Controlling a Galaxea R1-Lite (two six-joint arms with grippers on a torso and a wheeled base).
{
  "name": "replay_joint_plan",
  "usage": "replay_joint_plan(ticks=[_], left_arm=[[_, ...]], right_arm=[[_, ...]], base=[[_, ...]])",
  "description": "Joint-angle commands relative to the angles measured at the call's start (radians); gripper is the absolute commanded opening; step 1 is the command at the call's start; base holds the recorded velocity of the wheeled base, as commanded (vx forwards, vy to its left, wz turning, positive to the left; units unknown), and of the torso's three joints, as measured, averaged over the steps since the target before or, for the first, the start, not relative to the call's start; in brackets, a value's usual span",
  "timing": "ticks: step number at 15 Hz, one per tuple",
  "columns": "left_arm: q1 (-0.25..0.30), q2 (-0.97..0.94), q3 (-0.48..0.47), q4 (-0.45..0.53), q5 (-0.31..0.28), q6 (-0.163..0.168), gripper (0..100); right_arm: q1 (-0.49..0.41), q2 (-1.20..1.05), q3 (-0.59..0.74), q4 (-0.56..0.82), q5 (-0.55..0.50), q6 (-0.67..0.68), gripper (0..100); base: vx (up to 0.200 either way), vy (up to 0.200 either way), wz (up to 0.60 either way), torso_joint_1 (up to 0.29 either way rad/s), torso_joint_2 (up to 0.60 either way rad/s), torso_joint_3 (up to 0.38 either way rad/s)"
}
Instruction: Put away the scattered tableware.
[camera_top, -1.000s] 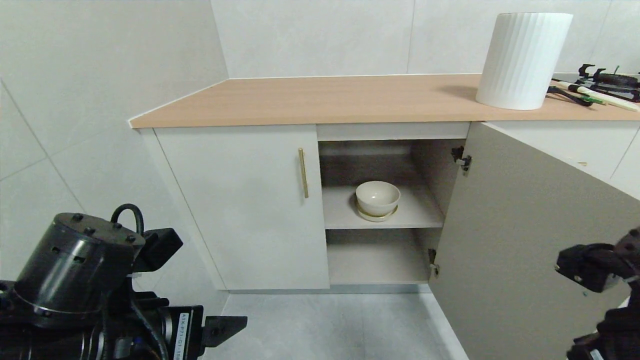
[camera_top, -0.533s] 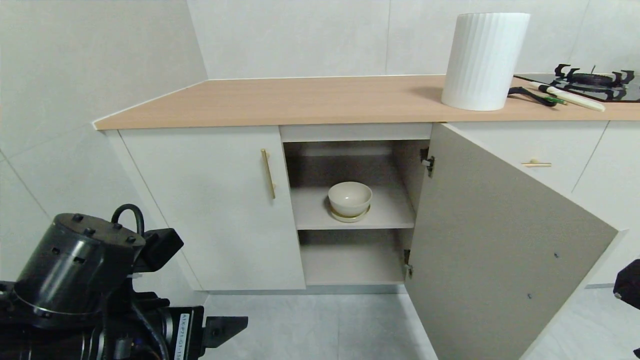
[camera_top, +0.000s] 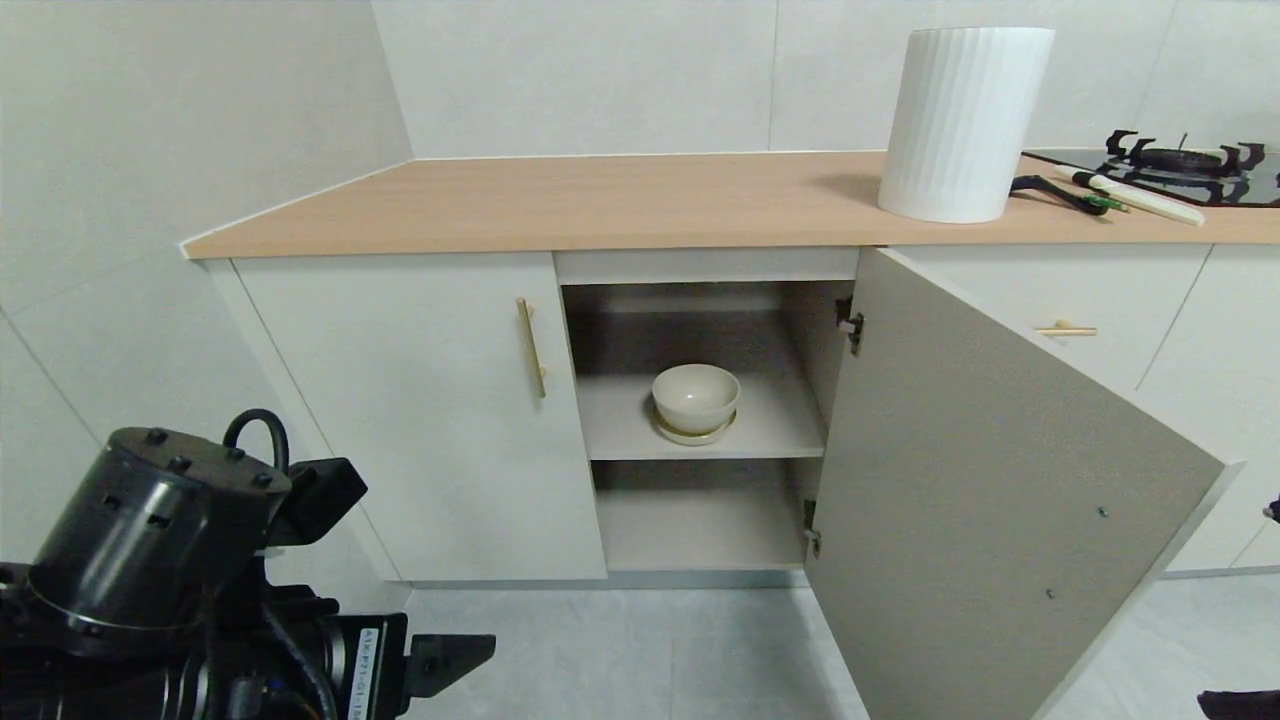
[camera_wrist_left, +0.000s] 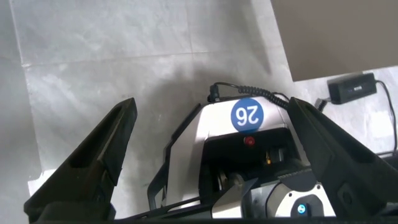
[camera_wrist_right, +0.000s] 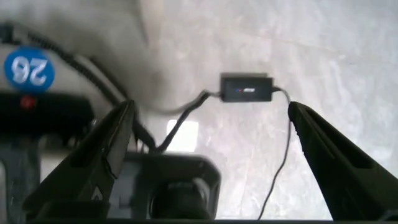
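Note:
A cream bowl (camera_top: 695, 396) sits on a small plate (camera_top: 694, 433) on the upper shelf (camera_top: 770, 430) of the open cabinet, in the head view. My left gripper (camera_wrist_left: 211, 106) is open with nothing between its fingers; it points down at the grey floor and is low at the left, far from the cabinet. My right gripper (camera_wrist_right: 210, 107) is open too and holds nothing, also above the floor.
The cabinet's right door (camera_top: 980, 480) stands swung out toward me; the left door (camera_top: 420, 400) is shut. On the wooden counter (camera_top: 560, 200) stand a white ribbed container (camera_top: 962, 120) and utensils (camera_top: 1130, 192) beside a stove (camera_top: 1180, 160). A black adapter (camera_wrist_right: 247, 88) with its cable lies on the floor.
The head view has panned, so the cabinet sits further left in the picture. My right arm has moved mostly out of the picture at the bottom right corner. The left arm is unchanged.

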Motion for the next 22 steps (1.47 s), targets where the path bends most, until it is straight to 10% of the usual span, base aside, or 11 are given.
replay_joint_plan(ticks=[1, 8, 22], left_arm=[[0.0, 0.002, 0.001, 0.0, 0.0, -0.001, 100], [0.0, 0.002, 0.002, 0.0, 0.0, -0.001, 100], [0.0, 0.002, 0.002, 0.0, 0.0, -0.001, 100]], right_arm=[[-0.09, 0.013, -0.002, -0.034, -0.002, -0.033, 100], [-0.291, 0.103, 0.021, -0.301, 0.006, -0.068, 100], [-0.28, 0.223, 0.081, -0.552, 0.018, -0.019, 100]], base=[[0.0, 0.0, 0.0, 0.0, 0.0, 0.0], [0.0, 0.0, 0.0, 0.0, 0.0, 0.0], [0.0, 0.0, 0.0, 0.0, 0.0, 0.0]])
